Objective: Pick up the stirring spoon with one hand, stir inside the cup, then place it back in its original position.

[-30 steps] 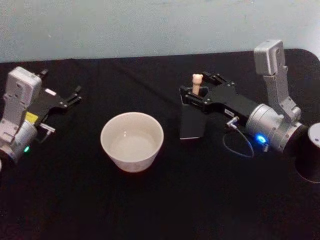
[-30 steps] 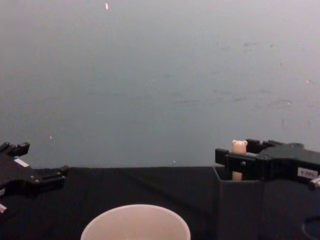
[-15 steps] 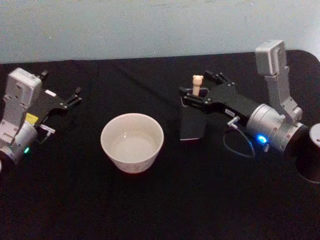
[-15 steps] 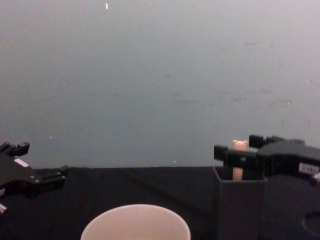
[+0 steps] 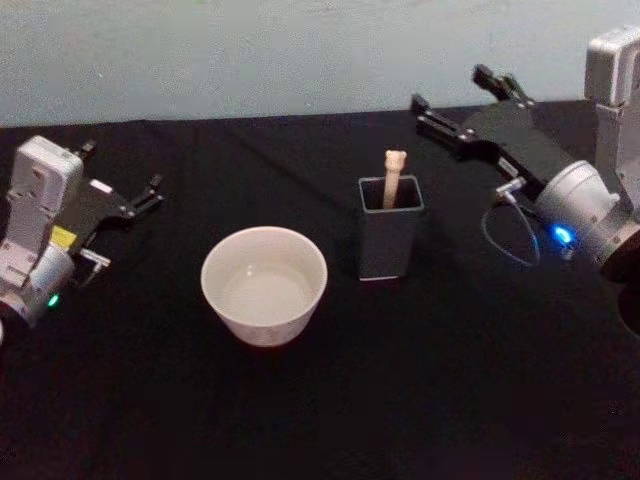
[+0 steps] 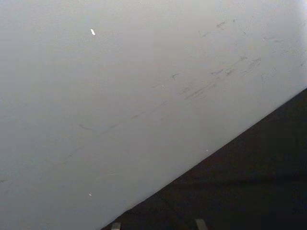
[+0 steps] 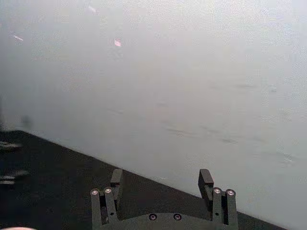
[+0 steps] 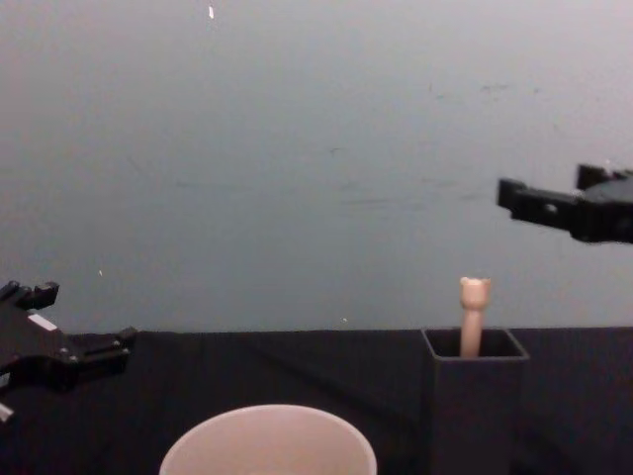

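The stirring spoon point(image 5: 394, 178) stands upright in a dark grey square holder point(image 5: 388, 242), its bear-head top poking out above the rim; the bowl is hidden inside. In the chest view the spoon point(image 8: 473, 315) rises from the holder point(image 8: 475, 401). The cream cup point(image 5: 264, 283) sits left of the holder, and its rim point(image 8: 269, 435) shows low in the chest view. My right gripper point(image 5: 449, 88) hangs open above and to the right of the holder, with nothing between its fingers point(image 7: 116, 178). It shows high at the right in the chest view point(image 8: 549, 195). My left gripper point(image 5: 122, 165) rests open at the far left.
The black tabletop point(image 5: 330, 400) runs back to a pale wall point(image 5: 300, 50). The left gripper point(image 8: 84, 317) lies low over the table's left side. Open table lies in front of the cup and holder.
My right gripper has left the spoon's handle at the holder and risen up and back to the right. The spoon stays upright in the holder. The left arm is still.
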